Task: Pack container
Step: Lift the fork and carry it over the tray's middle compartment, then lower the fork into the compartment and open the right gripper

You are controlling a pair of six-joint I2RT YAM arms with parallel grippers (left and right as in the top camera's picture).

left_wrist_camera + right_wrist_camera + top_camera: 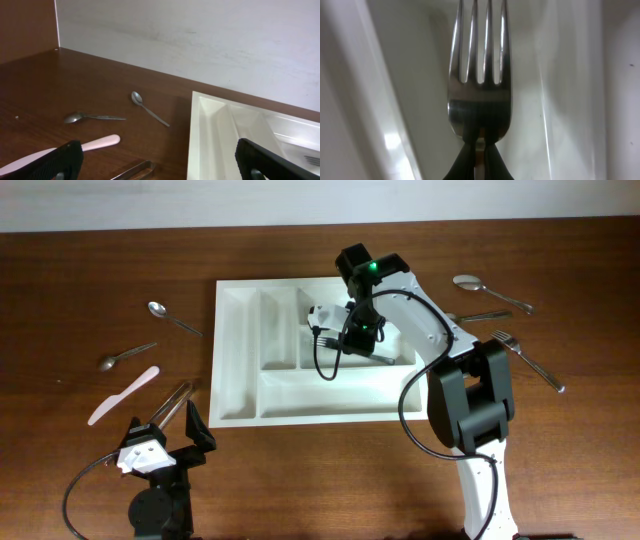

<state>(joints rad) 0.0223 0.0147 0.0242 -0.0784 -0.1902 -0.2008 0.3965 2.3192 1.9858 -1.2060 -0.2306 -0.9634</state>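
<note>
The container point(235, 350), a big white rectangular tray of smooth, glossy plastic with rounded walls and dividers, lies flat in the middle of the dark wooden table point(80, 280), its two narrow upright slots on the left side. The right gripper point(345, 342) reaches down into an upper compartment in the tray's right part. Its jaws are pinched tight on the neck of a shiny steel fork point(480, 100), whose four tines lie close over the white floor; whether they touch it I cannot tell. The left gripper point(163, 418) hovers near the tray's front left corner, its black fingers point(50, 162) spread as wide as they go, with nothing between them. Left of the tray lie slim metal tongs point(175, 398), a pale pink plastic knife point(125, 393), a near spoon point(125, 357) and a far spoon point(172, 317). To its right lie a second fork point(530, 363) and a larger spoon point(495, 293), both apart from the tray.
</note>
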